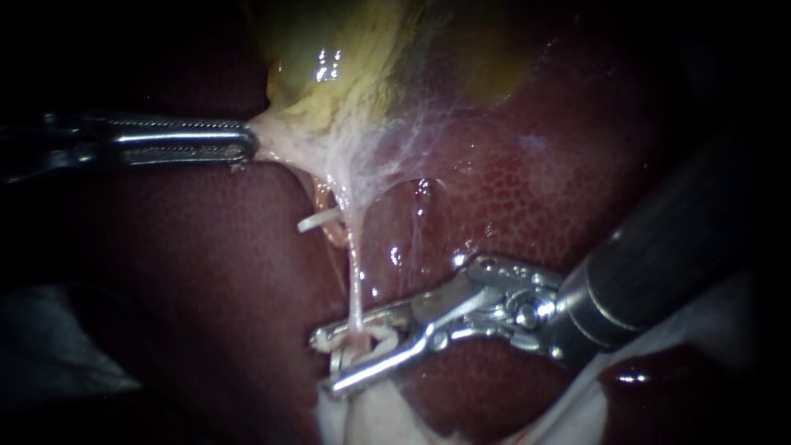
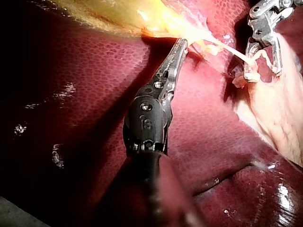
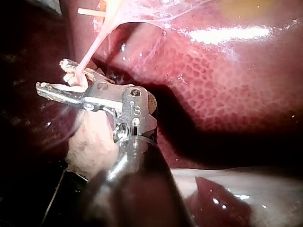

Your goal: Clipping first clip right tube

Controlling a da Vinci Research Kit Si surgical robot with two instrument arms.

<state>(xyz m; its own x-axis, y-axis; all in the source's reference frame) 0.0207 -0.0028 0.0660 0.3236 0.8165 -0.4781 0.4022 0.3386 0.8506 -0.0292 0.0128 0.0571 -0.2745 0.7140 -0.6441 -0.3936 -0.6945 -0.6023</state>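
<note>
The yellowish gallbladder [image 1: 346, 58] lies on the dark red liver [image 1: 527, 189]. My left instrument [image 1: 247, 144] holds the gallbladder's pale lower edge with its jaws shut and pulls it leftward; the left wrist view shows the same grip [image 2: 181, 43]. A thin pale tube, the right tube [image 1: 356, 272], runs down from the stretched tissue. My right instrument [image 1: 325, 361] has its jaws open around that tube's lower end, with white clip material between them. The right wrist view shows the tube [image 3: 92, 49] dropping between those jaws [image 3: 52, 74]. To the left, a white clip [image 1: 315, 221] sits on a shorter orange tube.
Thin webby tissue [image 1: 412, 140] spans from the gallbladder over the liver. Pale soft tissue [image 1: 362, 420] lies under the right instrument's jaws, and its dark shaft [image 1: 659, 255] crosses the lower right. In the left wrist view the right instrument [image 2: 262, 73] shows ahead of the left one.
</note>
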